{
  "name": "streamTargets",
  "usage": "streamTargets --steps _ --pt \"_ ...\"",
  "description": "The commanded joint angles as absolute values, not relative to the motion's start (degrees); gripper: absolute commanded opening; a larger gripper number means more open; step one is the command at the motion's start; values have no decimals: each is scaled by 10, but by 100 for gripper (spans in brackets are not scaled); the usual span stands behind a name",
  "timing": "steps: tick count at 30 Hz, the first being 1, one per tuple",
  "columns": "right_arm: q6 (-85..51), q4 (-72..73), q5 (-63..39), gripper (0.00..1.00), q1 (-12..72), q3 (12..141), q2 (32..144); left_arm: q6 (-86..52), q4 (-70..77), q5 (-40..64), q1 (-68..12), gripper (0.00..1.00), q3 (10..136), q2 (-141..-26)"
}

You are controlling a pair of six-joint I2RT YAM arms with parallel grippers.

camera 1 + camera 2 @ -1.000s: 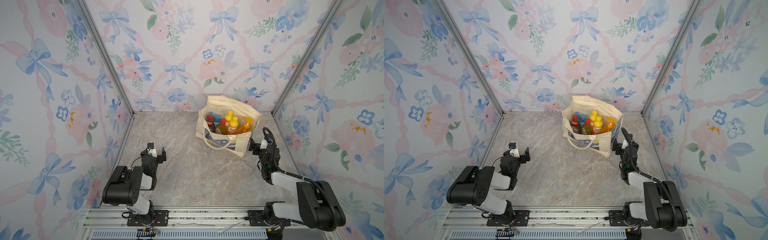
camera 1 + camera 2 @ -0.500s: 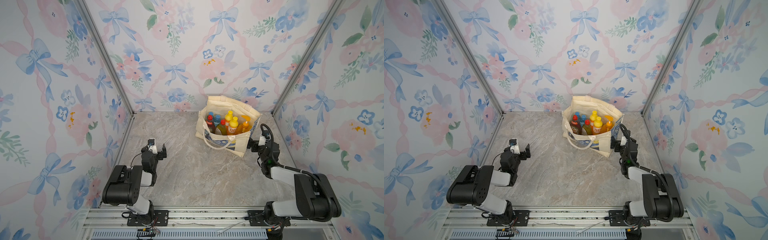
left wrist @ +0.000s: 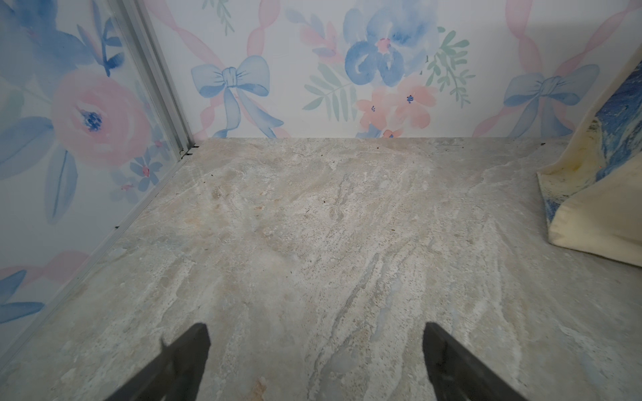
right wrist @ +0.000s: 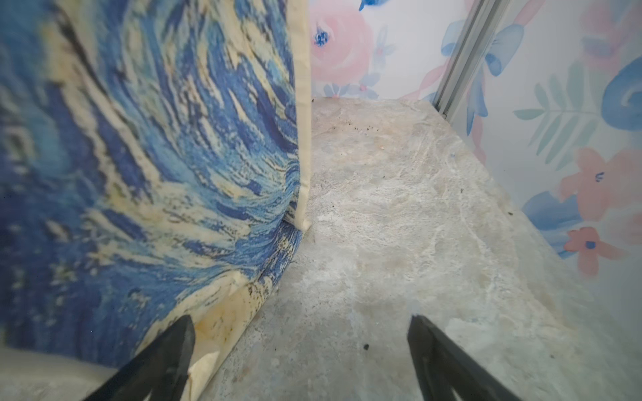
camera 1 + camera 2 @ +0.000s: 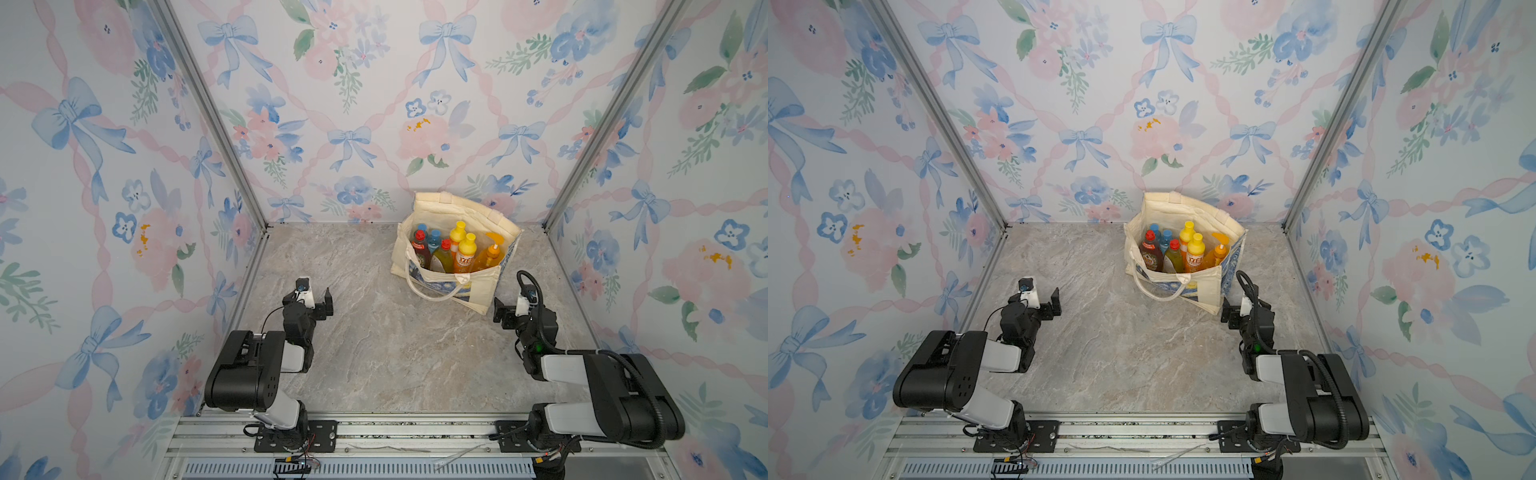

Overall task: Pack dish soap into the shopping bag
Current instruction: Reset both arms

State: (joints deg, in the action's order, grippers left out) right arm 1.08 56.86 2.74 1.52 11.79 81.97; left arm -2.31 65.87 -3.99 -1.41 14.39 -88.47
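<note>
The shopping bag [image 5: 482, 296] [image 5: 1209, 291], a cream tote with a blue swirl print, stands upright at the back right of the table. Inside it stand several dish soap bottles [image 5: 465, 258] [image 5: 1195, 254] with red, blue, yellow and orange caps. My right gripper [image 5: 519, 309] [image 5: 1246, 311] [image 4: 300, 321] is open and empty, low beside the bag's near right corner. The printed side of the bag [image 4: 146, 166] fills much of the right wrist view. My left gripper [image 5: 309, 301] [image 5: 1036, 301] [image 3: 314, 330] is open over bare table at the left, well away from the bag [image 3: 597, 222].
The marble tabletop [image 5: 374, 353] is enclosed by floral walls on three sides, with metal corner posts [image 5: 582, 166] at the back. The bag's looped handle [image 5: 432, 294] hangs down its front. Both arm bases sit on the rail [image 5: 395, 428] at the front edge.
My right gripper has drawn back a little toward the front, beside the bag's near right corner. The left arm has barely shifted. Both grippers stay open.
</note>
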Motion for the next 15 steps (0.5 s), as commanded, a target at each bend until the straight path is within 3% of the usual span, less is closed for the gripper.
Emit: streamTargets --steps 1,2,10,15 --pt "1 740 14 96 11 113 895 -16 650 -38 -14 98 148 -886" --pt "-4 771 18 96 10 113 916 -15 650 -37 -14 98 149 -886" --pt "-18 578 29 96 2 186 879 -17 650 -36 -13 98 149 -887" --pt "-18 565 30 96 2 192 879 -15 650 -36 -13 98 149 -886"
